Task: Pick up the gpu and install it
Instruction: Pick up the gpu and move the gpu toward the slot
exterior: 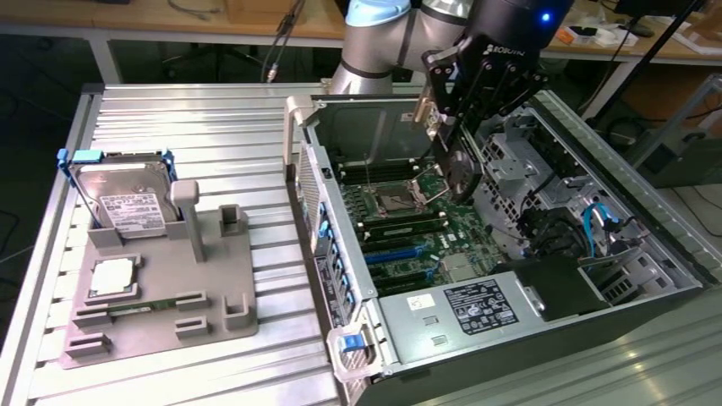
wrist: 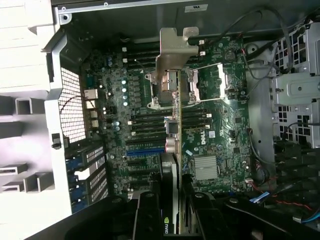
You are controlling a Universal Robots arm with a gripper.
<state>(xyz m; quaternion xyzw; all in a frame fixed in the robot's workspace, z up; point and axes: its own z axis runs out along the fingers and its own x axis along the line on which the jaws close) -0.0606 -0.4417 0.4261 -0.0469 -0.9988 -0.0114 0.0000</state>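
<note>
Pincer (exterior: 456,128) w/ gpu (exterior: 462,173) over mobo (exterior: 390,224)

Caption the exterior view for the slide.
Gripper holding the gpu above the motherboard of the open computer case.

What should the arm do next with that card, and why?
Probably shift the gpu sideways toward the blue slots before lowering it. The gripper holds the card above the motherboard, apart from it. It seems to hang near the processor socket rather than over those slots.
</note>
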